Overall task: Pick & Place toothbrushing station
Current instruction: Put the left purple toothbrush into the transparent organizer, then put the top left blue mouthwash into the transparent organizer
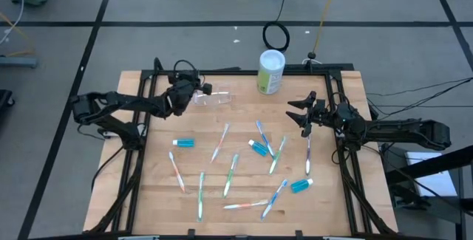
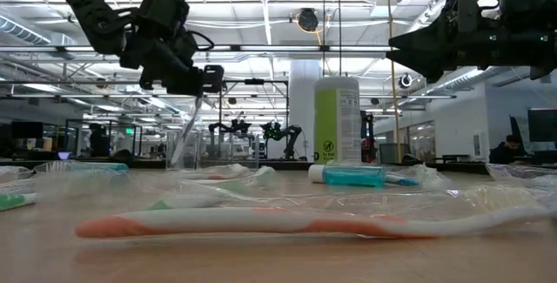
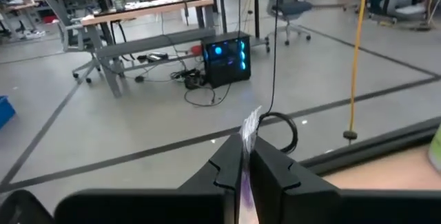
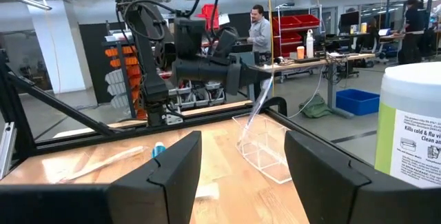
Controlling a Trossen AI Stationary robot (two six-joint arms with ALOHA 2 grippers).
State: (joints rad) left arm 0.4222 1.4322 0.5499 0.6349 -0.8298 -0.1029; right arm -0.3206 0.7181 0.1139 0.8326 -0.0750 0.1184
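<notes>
My left gripper (image 1: 191, 92) is at the table's far left, shut on a slim toothbrush in a clear wrapper (image 2: 185, 131). The brush slants down into the clear plastic holder (image 1: 212, 98), which also shows in the right wrist view (image 4: 265, 148). My right gripper (image 1: 297, 115) is open and empty above the table's right part, pointing left. Several pastel toothbrushes (image 1: 231, 175) and three blue toothpaste tubes (image 1: 183, 142) (image 1: 259, 148) (image 1: 301, 186) lie flat on the wooden table. My left gripper pinches the toothbrush near its upper end (image 3: 249, 129) between its two fingers. The fingers are roughly level, come from the table's left and lie across the brush. The brush hangs slanting below them (image 4: 253, 114); its lower end reaches the clear holder, where contact does not show.
A tall white-and-green canister (image 1: 270, 72) stands at the far edge, right of the holder. A black frame (image 1: 244, 70) runs around the table (image 1: 155, 196). One wrapped toothbrush (image 2: 261, 222) lies close to the low camera. People stand in the room beyond.
</notes>
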